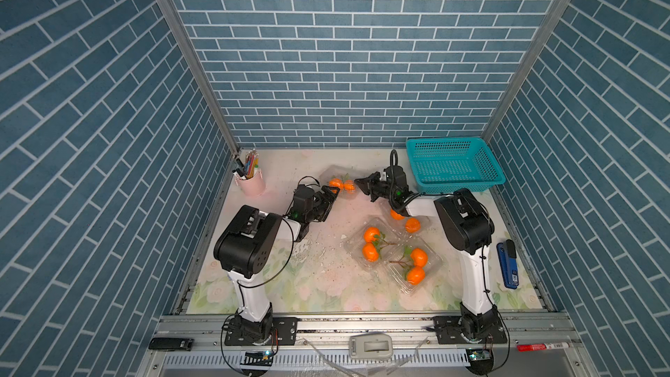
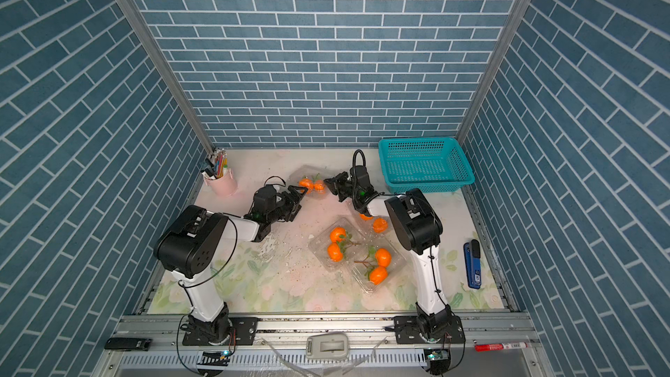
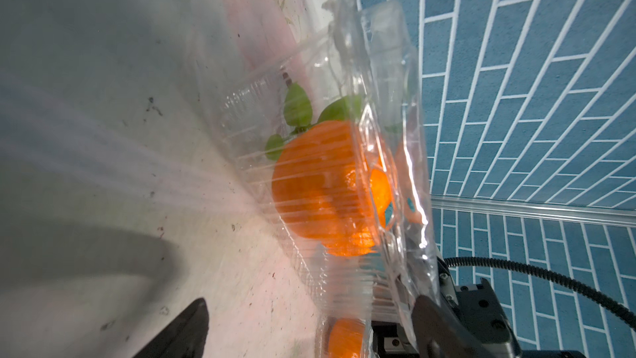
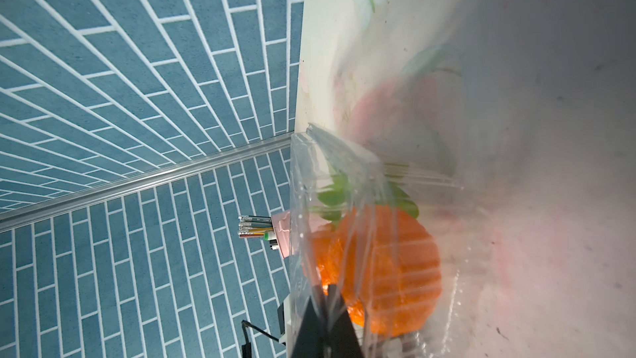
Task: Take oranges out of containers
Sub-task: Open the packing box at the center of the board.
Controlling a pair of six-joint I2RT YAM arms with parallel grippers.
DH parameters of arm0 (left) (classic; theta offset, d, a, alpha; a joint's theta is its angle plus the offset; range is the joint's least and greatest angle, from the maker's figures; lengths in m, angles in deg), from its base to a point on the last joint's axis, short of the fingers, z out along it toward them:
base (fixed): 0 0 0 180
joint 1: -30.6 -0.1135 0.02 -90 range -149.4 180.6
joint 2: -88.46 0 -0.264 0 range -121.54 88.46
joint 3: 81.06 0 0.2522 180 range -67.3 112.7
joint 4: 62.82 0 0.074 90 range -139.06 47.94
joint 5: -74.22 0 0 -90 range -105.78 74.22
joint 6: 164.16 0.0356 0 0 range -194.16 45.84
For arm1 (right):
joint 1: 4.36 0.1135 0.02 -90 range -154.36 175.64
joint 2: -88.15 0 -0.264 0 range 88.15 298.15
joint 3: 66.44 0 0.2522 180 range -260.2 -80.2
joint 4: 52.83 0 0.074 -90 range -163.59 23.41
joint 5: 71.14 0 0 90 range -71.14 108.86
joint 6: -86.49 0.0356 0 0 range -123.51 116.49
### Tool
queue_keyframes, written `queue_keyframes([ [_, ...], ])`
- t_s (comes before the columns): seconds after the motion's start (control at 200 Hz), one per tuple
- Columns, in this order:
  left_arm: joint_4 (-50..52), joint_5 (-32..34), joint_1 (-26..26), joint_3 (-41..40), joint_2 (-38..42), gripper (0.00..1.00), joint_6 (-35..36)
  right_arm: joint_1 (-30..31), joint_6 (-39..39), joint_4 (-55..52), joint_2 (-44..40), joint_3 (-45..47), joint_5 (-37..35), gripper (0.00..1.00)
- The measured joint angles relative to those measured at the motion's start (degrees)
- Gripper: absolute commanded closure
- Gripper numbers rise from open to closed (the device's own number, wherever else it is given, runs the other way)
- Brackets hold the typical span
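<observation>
Right wrist cam: our right fingers [image 4: 320, 325] are pinched shut on the far box [image 4: 344, 180], oranges [image 4: 385, 270] inside, mid-back of the worktop [image 4: 550, 167]. Our left fingers [image 3: 186, 328] are open beside it. Risk imo: thin plastic slips, box drops.

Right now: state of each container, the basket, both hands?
Far container, two oranges inside, edge pinched by right hand.
Middle container, two oranges inside, lid unclear.
Near container, two oranges inside, lid unclear.
Container under right arm, two oranges, lid unclear.
Basket, empty.
Left hand, open beside far container.
Right hand, shut on far container.
</observation>
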Motion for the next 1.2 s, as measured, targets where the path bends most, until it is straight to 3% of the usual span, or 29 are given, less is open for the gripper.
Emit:
queue_keyframes([
  [1.2, -1.4, 4.4, 0.8, -3.3, 2.1, 0.07, -0.7, 1.7, 2.2, 1.3, -0.7, 1.7, -2.2, 0.94],
])
